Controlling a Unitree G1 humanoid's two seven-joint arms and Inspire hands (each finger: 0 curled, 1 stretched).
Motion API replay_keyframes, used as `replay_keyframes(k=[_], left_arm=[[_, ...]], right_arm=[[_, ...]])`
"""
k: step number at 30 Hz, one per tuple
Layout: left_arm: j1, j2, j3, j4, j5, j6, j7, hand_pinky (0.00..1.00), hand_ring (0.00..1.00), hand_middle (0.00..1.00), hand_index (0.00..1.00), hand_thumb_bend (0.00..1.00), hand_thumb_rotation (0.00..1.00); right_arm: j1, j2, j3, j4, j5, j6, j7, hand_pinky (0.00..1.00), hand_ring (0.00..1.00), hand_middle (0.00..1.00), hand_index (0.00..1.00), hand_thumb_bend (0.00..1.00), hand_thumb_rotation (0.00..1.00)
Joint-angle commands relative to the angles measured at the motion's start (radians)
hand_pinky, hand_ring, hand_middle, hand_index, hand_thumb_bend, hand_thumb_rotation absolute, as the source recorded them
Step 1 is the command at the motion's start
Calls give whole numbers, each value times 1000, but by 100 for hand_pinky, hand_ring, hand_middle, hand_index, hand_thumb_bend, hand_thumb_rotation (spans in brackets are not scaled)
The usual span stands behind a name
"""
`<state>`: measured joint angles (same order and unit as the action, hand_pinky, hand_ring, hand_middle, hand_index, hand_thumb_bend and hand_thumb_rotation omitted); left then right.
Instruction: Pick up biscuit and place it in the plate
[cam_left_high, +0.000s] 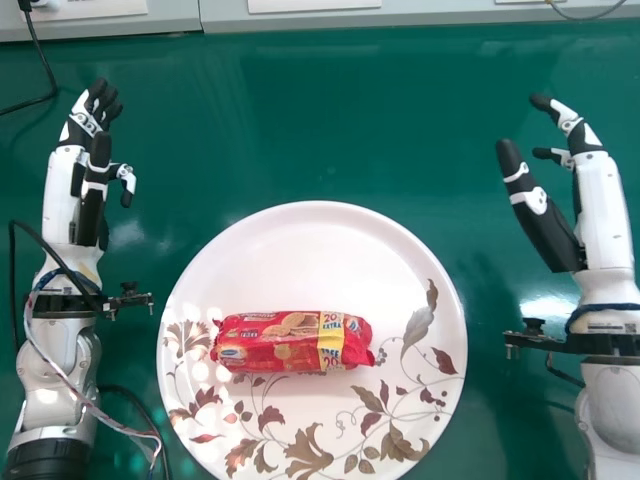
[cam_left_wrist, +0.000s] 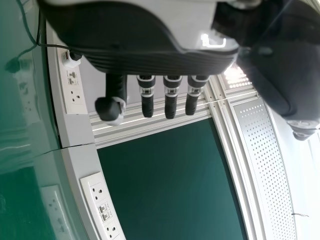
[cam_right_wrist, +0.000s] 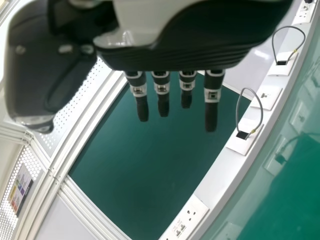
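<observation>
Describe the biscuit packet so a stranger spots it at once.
On the green table, find the large round white plate. The biscuit packet lies there, bright red and oblong with a yellow band, a raised bundle among flat printed leaves.

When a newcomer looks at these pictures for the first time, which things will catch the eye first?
Most likely the bright red biscuit packet, lying on the large white plate with its leaf pattern, low in the middle of the head view. Next come the robot's two open hands, the left hand and the right hand, on either side of the green table.
</observation>
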<state>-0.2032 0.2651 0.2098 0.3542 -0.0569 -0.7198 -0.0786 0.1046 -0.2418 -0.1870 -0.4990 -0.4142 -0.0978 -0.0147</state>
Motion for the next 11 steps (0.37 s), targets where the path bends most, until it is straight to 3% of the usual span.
replay_keyframes(k=[1, 11], left_arm=[[116, -71, -27, 66, 2, 2, 2, 0, 100, 100, 100, 100, 85], [126, -83, -28, 53, -3, 4, 8, 0, 100, 100, 100, 100, 85]], right_arm=[[22, 15, 11, -21, 5, 19, -4, 79, 94, 99, 94, 84, 56], [27, 21, 14, -46, -13, 47, -13, 79, 94, 98, 93, 79, 50]])
